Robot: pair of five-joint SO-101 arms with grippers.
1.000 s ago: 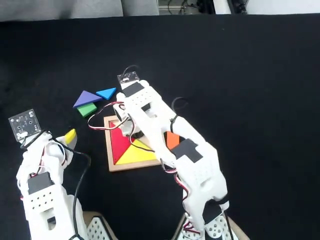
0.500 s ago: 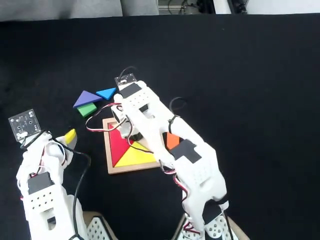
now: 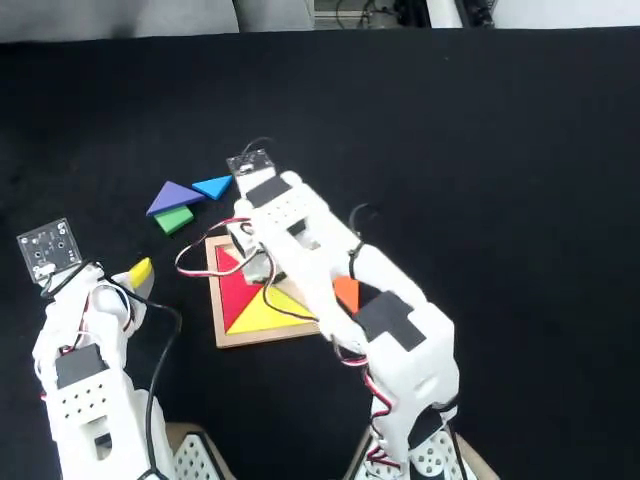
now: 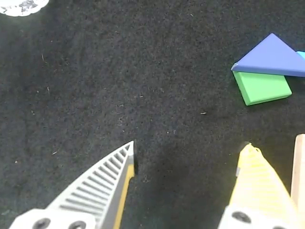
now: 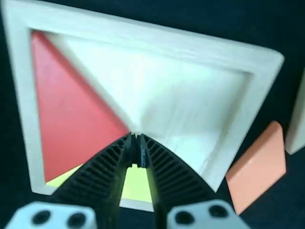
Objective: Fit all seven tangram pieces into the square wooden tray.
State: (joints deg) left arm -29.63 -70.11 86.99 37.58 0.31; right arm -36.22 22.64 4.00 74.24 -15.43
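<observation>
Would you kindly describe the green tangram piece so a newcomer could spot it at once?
Start at the square wooden tray. Past its far left corner lie a purple triangle, a blue triangle and the green piece. It alone is green and four-sided.

The right arm point(image 3: 330, 270) covers the right side of the wooden tray point(image 3: 216, 300) and most of the orange piece point(image 3: 346, 292) beside it. In the left wrist view, the light blue triangle point(image 4: 301, 55) and the tray are cut off by the picture's edge. The right gripper point(image 5: 136, 138) hides most of the yellow piece point(image 5: 135, 183) in its own wrist view.
</observation>
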